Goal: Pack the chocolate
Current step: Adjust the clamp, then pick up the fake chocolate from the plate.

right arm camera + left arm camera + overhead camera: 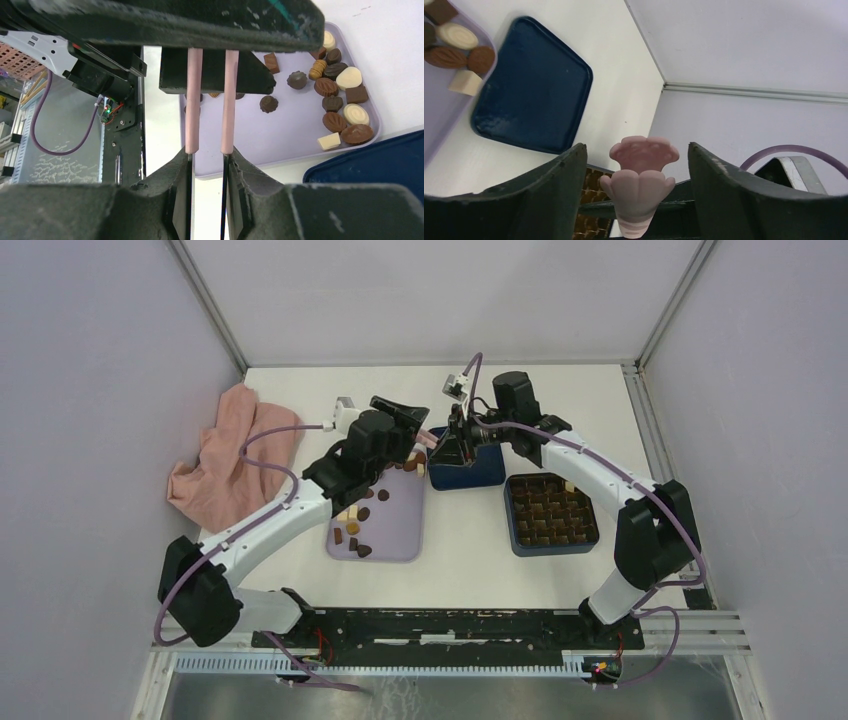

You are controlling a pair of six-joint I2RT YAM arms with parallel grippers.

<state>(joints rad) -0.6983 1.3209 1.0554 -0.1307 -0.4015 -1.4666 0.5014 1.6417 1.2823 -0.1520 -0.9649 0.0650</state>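
Several chocolate pieces (355,525), dark, mid brown and cream, lie on the flat lilac tray (395,540); they also show in the right wrist view (345,100) and the left wrist view (454,45). My right gripper (207,160) is shut on a pair of tongs (193,100) with black blades and pink tips, over the tray's edge. The pink tips (643,175) sit between my left gripper's (638,147) wide-open fingers without touching them. In the top view both grippers, left (408,430) and right (455,445), meet near the tray's far corner.
A dark blue box with brown grid compartments (551,512) holds some pieces at right. A flat dark blue lid (465,468) lies beside the tray, also in the left wrist view (534,85). A pink cloth (235,455) lies at far left.
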